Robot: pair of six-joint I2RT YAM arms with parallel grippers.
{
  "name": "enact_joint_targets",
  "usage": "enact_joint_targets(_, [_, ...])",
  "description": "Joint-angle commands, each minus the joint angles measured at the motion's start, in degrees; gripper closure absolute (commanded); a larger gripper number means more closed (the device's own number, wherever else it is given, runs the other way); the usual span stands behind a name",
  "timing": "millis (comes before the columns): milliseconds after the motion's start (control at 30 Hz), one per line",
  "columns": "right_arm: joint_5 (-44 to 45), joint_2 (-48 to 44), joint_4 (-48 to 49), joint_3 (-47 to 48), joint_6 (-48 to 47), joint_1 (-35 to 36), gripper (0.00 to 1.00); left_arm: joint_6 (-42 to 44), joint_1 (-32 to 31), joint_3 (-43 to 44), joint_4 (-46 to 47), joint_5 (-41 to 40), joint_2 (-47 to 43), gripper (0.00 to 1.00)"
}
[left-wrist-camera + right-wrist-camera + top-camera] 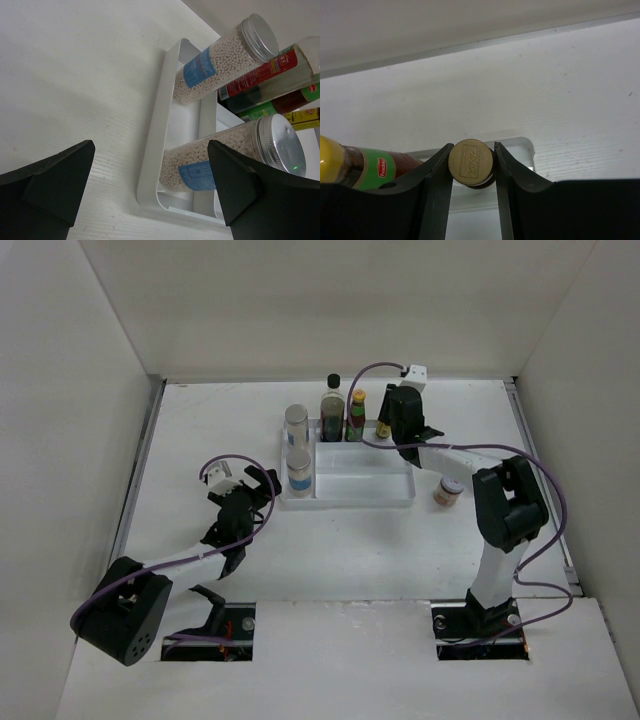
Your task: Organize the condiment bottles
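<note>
The white divided tray [350,502] holds two grey-lidded jars [296,425] [299,470] in its left compartment. The tall dark black-capped bottle [332,403] and the yellow-capped red-green bottle [357,416] stand along its back. My right gripper [392,428] is shut on the gold cap of the small yellow-labelled bottle [471,162] at the tray's back right corner. One pinkish spice jar [448,490] stands on the table right of the tray; the other is not in view. My left gripper [255,485] is open and empty, just left of the tray, facing the jars [220,60] [210,160].
White walls close in the table on the left, back and right. The tray's large front compartment [365,480] holds nothing. In the left wrist view the tray's rim [155,125] lies between my fingers. The right arm's purple cable loops above the tray's right side.
</note>
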Motion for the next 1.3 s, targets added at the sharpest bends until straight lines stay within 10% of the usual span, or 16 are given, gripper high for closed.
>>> enact_joint_targets(0, [0.07,-0.90,4.78,1.65,1.01,0.73,0.69,-0.60,-0.02,1.92,1.97,0.71,0.43,0.00])
enact_joint_targets(300, [-0.02,-0.54,3.90,1.12,1.63,1.17,0.37,-0.68,0.33,1.57,1.97,0.89,-0.18,0.00])
enact_joint_targets(933, [18.60,-41.40,-15.49,-31.91,10.76,0.47,0.07,-1.12,0.15,1.66,1.62,1.33,-0.01,0.00])
enact_joint_targets(1267, [12.91,-41.96,-23.79,-37.20,18.06,-5.77,0.00,-1.47,0.07,1.74,1.88,1.50,0.69,0.00])
